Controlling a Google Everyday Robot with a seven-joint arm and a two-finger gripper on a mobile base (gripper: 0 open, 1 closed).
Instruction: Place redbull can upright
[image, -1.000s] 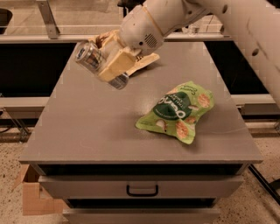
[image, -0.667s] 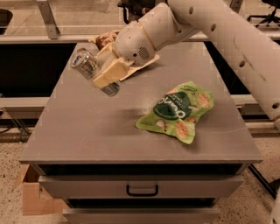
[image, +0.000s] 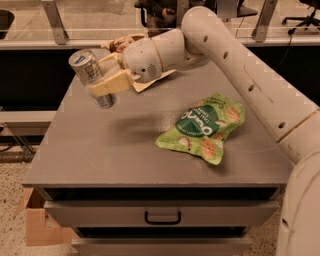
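Clamped across the body of the slim silver-and-blue metal redbull can (image: 86, 66): the cream jaws of the two-finger gripper (image: 101, 79). Held over the far left corner of the grey wooden desk (image: 100, 160), close to the left edge. Tilted, with the shiny silver top leaning toward the far left and the base lowest. Well clear of the desktop.

To do the step well:
- Roll the wrist first to bring the can fully vertical, top up, before any descent.
- Aim for a spot well inside the left edge, since a landing near the lip risks a fall to the floor.
- Lower slowly and land the base flat, not on its rim.
- Part the jaws only after setting the full weight down.
- Back away level, without brushing the sides. Slim and tall, so likely to topple at a slight nudge.

Around:
- A crumpled green snack bag (image: 205, 125), lying flat toward the right edge, well apart from the can and no hindrance.
- A brown-and-tan snack bag (image: 122, 44) at the far edge, just behind the gripper and partly hidden by the wrist. Worth avoiding on the retreat.
- A brown cardboard box (image: 35, 227) on the floor below the near left corner.
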